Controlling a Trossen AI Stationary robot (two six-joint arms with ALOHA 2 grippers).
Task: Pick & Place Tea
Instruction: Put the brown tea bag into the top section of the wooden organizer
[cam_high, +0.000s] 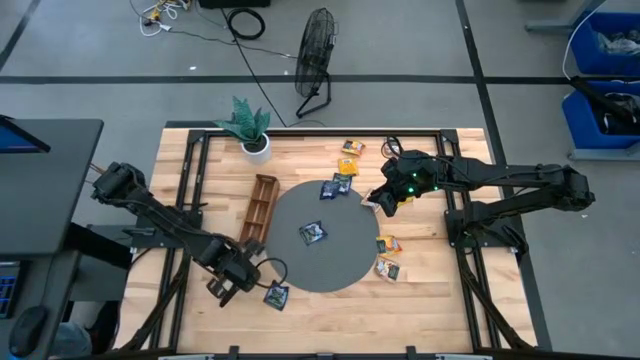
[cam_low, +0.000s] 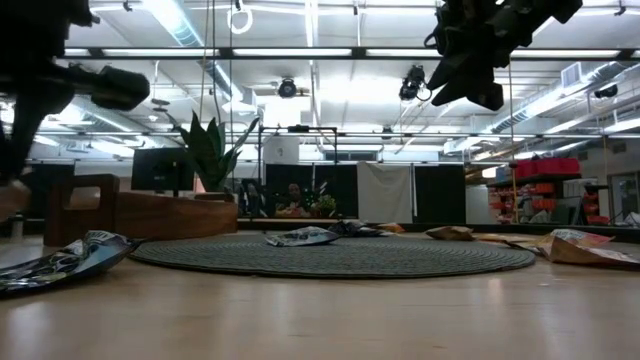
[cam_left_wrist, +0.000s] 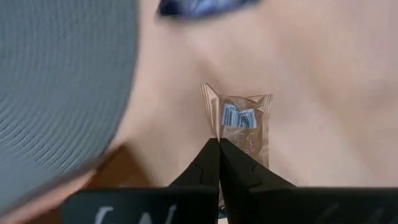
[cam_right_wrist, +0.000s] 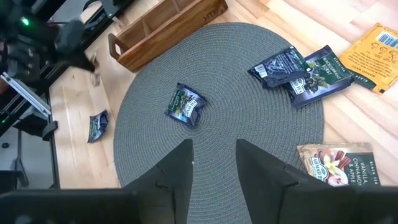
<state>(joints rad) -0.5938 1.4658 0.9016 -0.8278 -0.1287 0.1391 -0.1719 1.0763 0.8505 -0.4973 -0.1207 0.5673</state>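
One thin corner of the pale tan tea sachet (cam_left_wrist: 244, 127) is pinched in the left gripper (cam_left_wrist: 219, 163); lifting might slip it. Right gripper (cam_right_wrist: 213, 163) hovers parted, empty.

Two dark jointed arms; black cables along the links; green light on right tool (cam_high: 381, 203)

Dark grey ribbed round mat (cam_right_wrist: 224, 118); dark blue sachets (cam_right_wrist: 185, 103) with green print; yellow-orange sachet (cam_right_wrist: 373, 46); tan sachet (cam_left_wrist: 239, 124) bearing a blue-white barcode; brown wooden tray (cam_high: 260, 208); pale wood desk (cam_high: 330, 310).
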